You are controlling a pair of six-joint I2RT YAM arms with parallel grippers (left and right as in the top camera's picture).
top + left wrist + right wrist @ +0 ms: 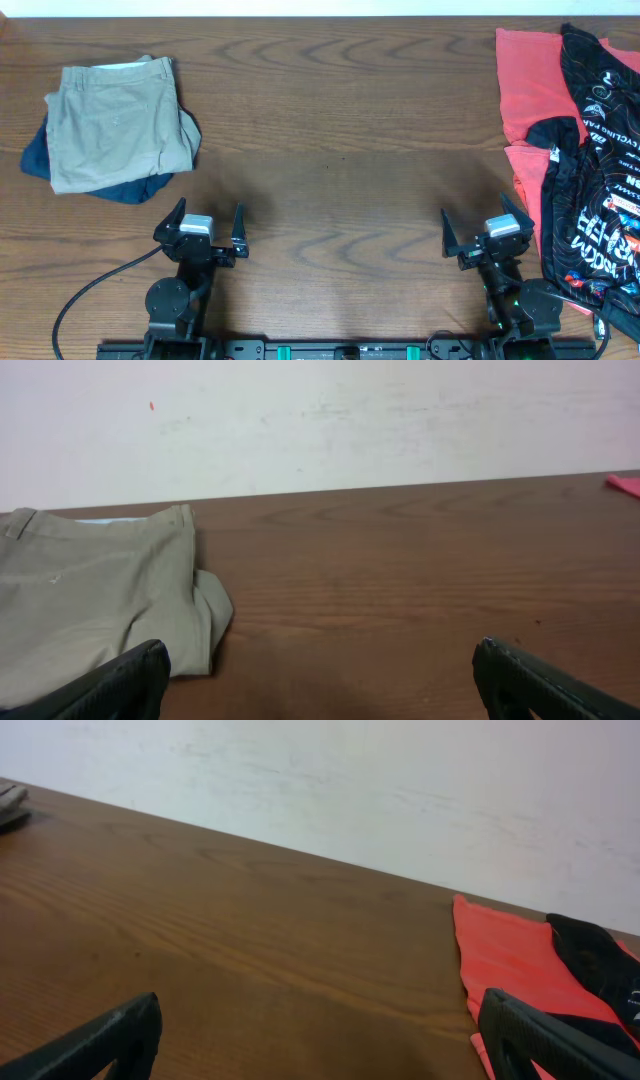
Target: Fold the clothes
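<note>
The black jersey (pixel 592 160) with white lettering and small logos lies crumpled at the right edge of the table, on top of red T-shirts (pixel 527 85). A bit of it shows at the right of the right wrist view (pixel 600 960). My right gripper (pixel 487 232) is open and empty, just left of the jersey near the front edge; its fingers (pixel 320 1040) frame bare wood. My left gripper (pixel 209 224) is open and empty at the front left, its fingers (pixel 320 680) over bare wood.
Folded khaki shorts (pixel 112 122) lie on a navy garment (pixel 130 187) at the back left, also in the left wrist view (pixel 90 600). A black cable (pixel 90 285) runs from the left gripper. Bare brown wooden table (pixel 340 140) lies between the piles.
</note>
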